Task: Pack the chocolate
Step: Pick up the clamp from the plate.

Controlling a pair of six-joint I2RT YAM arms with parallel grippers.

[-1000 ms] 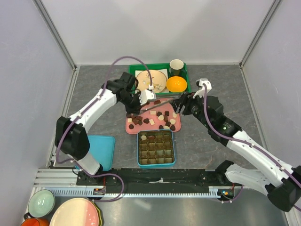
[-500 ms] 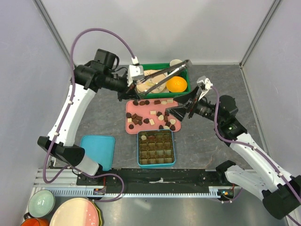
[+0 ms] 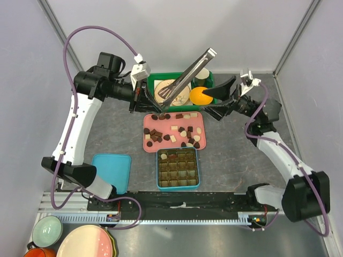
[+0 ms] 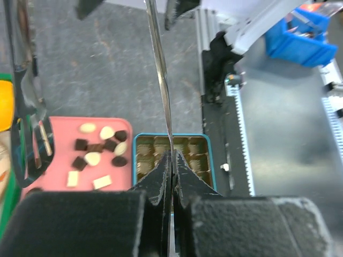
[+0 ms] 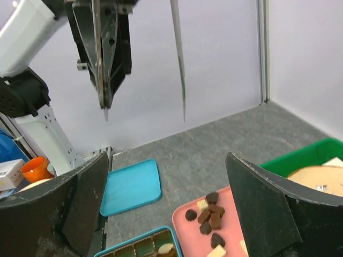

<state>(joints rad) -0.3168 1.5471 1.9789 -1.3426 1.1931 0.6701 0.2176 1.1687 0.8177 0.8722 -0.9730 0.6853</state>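
The left end effector [image 4: 171, 171] is clamped fully closed on one thin arm of a pair of long silver metal tongs [image 3: 190, 72]. The left wrist view shows the two dark fingers [image 4: 158, 182] pressed together on the strip, with the other tong arm splayed off to the side. From above, the tongs slant across the far side of the scene, over a rectangular green plastic tray [image 3: 151, 80], and they are raised off the grey stone-patterned table [image 3: 118, 128].

The right end effector [image 3: 218, 100] is spread as wide as it goes and has nothing in it. In the overhead view it sits just beside a round orange bowl [image 3: 199, 96] that lies in the green tray, over the far right corner of a flat pink rectangular tray [image 3: 147, 120].

The chocolate [image 3: 174, 131], small dark brown, lighter brown and cream-white pieces, is scattered loose across the pink tray, near the middle of the table. Directly in front of that tray, touching or almost touching its near edge, is a teal square tin [image 3: 158, 176] divided into rows of small compartments. One cream piece [image 3: 163, 156] lies in its far left corner compartment, and the other compartments look dark. A flat teal lid [image 3: 112, 171] lies on the table to the left of the tin, apart from it
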